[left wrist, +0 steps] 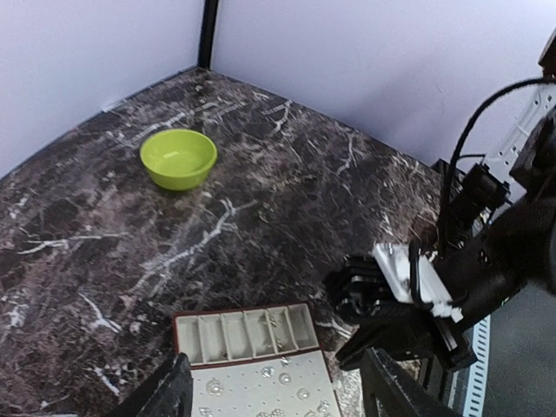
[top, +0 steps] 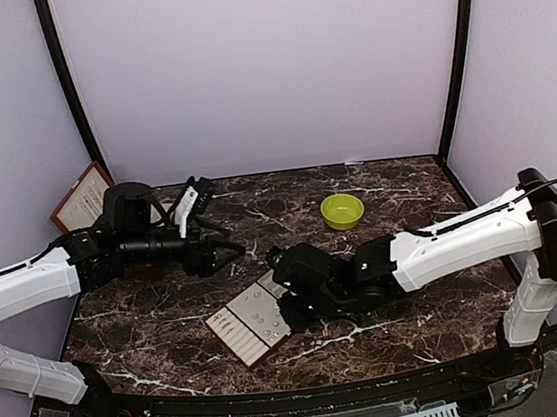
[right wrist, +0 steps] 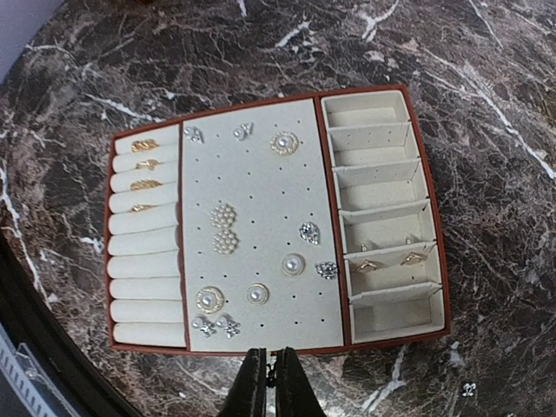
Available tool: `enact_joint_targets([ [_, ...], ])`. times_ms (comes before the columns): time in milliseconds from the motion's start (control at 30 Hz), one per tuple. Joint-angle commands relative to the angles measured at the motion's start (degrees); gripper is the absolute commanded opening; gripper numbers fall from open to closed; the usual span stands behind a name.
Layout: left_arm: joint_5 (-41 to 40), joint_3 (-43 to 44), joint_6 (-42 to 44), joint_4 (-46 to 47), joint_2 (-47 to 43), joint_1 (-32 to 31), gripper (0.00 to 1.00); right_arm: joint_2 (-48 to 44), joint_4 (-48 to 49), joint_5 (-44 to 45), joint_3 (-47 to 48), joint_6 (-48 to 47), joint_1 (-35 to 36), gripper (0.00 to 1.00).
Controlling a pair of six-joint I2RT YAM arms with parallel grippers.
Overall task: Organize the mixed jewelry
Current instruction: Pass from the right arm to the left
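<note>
The jewelry tray, cream inside a reddish-brown frame, lies flat on the marble. Gold rings sit in its ring rolls, pearl and crystal studs are pinned on the middle panel, and gold pieces lie in one side compartment. A tiny silvery piece lies loose on the table. My right gripper hovers at the tray's near edge, fingers pressed almost together; I cannot tell if anything tiny is pinched. In the top view it is over the tray. My left gripper is open and empty, above the tray.
A lime-green bowl stands at the back right of the middle, also in the left wrist view as the bowl. A reddish-brown framed panel leans against the back-left wall. The left arm reaches in from the left.
</note>
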Motion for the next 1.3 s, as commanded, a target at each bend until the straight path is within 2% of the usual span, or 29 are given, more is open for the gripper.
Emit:
enact_joint_targets([
  [0,3.17,2.53,0.65,-3.2,5.11,-3.63,0.68,-4.77,7.13,0.47,-3.24,0.71,-0.91,0.07],
  [133,6.47,3.73,-1.49,-3.9,10.01,-4.6,0.64,-7.96,9.29,1.98,-5.36,0.57,-1.24,0.07],
  [467,13.43,3.47,-4.92,-1.41,14.55,-6.17,0.62,-12.34,12.02,4.63,-8.12,1.1,-1.29,0.07],
  [567,14.75,4.1,-5.36,-1.52,16.69,-7.02,0.58,-12.35,12.16,4.61,-7.64,0.72,-1.34,0.07],
  [867,16.28,4.84,-6.37,-1.12,19.27,-7.35,0.45,-12.3,13.42,2.37,-7.58,-0.72,-1.2,0.08],
  [1100,17.44,4.7,-7.16,-0.45,19.99,-7.35,0.43,-12.01,14.59,1.01,-7.34,-1.71,-0.91,0.08],
  [1267,17.46,4.79,-7.47,-0.45,20.13,-7.32,0.38,-11.6,15.07,-0.1,-6.89,-2.64,-0.61,0.08],
])
